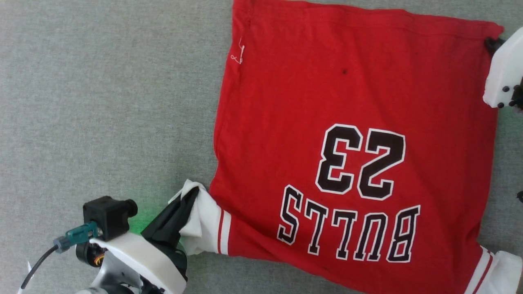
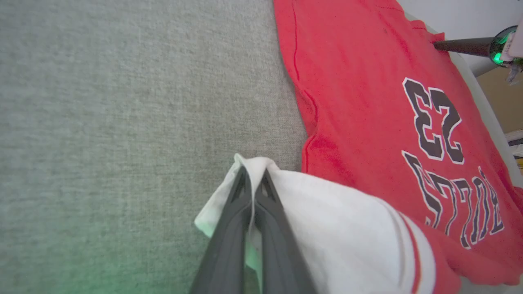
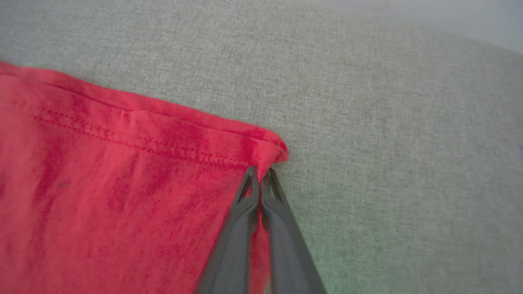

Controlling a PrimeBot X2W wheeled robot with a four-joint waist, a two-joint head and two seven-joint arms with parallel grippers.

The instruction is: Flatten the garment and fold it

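A: Where is the garment?
B: Spread on the grey surface, across the centre and right of the head view. The red body lies mostly flat with light creases. Its hem runs along the top of the frame, and the print "BULLS 23" reads upside down in the lower middle.
A: And the left gripper?
B: Lower left of the head view. Its two dark fingers are pressed together on the tip of the white sleeve. In the left wrist view the white cloth wraps around both fingertips and bunches from there to the red-and-white stripes.
A: The right gripper?
B: Upper right of the head view, at the hem corner. In the right wrist view its fingers meet at the tips just below the stitched hem, with red cloth in the narrow slit between them. It looks clamped on that corner, though the blur leaves me unsure how much cloth is caught.
A: The other sleeve?
B: Lower right corner of the head view, lying on the surface and cut by the frame edge.
A: Anything else?
B: A loose white thread at the side seam, upper middle of the head view.
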